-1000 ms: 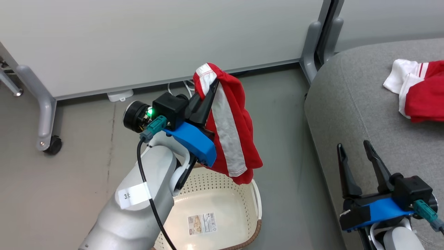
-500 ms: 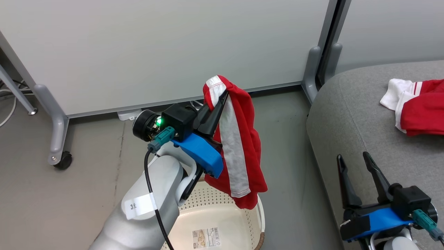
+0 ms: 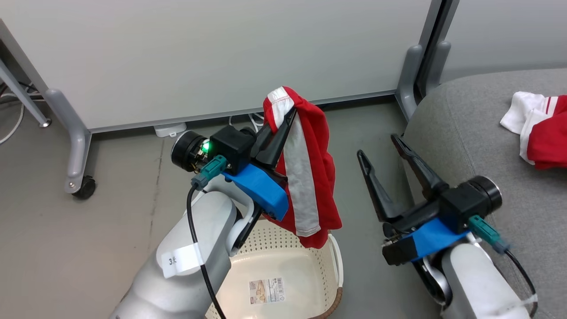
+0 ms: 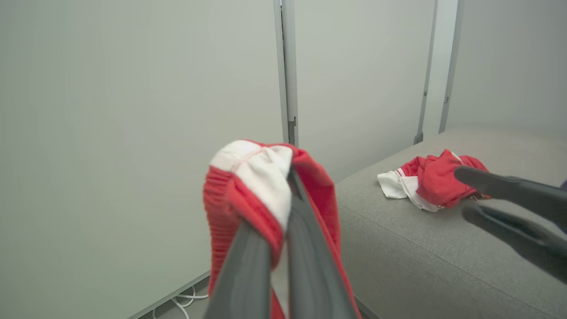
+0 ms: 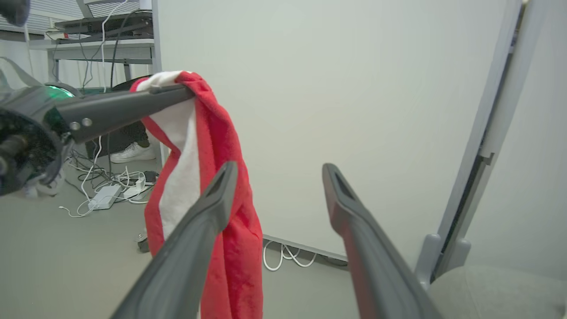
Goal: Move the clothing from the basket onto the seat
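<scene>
The right claw (image 5: 279, 170) gapes beside the red-and-white garment (image 5: 212, 128) pinched in the left claw (image 5: 188, 91).

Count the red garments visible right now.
2: a hanging garment in the left gripper above the basket; a crumpled garment on the seat, possibly hiding more.

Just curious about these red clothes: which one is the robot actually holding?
The red garment with the white stripe, pinched in the left gripper above the basket; the other garment lies loose on the grey seat.
</scene>
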You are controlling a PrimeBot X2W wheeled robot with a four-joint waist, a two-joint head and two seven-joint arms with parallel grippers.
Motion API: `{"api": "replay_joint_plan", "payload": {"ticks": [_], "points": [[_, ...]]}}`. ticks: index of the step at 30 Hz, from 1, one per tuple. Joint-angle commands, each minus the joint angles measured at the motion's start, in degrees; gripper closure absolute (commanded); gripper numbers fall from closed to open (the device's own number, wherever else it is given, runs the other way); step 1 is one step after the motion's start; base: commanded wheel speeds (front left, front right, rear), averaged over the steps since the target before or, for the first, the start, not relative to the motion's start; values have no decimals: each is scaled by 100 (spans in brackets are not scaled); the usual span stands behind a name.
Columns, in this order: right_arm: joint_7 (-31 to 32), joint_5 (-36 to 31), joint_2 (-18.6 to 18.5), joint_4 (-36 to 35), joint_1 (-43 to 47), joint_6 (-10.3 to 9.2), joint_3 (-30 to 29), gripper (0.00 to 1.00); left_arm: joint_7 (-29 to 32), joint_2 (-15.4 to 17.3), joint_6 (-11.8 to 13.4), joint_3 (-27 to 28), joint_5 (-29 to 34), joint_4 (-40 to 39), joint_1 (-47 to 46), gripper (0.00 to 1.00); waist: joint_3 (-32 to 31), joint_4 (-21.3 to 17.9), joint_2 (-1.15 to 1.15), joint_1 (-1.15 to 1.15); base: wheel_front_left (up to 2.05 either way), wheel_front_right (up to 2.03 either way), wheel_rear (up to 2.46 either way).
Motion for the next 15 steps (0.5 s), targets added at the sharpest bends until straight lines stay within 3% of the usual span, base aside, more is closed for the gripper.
{"api": "replay_joint_plan", "payload": {"ticks": [1, 15], "points": [[-19, -24, -36, 95, -254, 1, 165, 0, -25, 6, 24, -7, 40, -39, -83, 100, 74, 41, 0, 0, 0, 0, 0], [-20, -353, 75, 1415, -1755, 1, 905, 0, -21, -42, 32, -271, 63, -282, -355, 100, 597, 462, 0, 0, 0, 0, 0]]}}
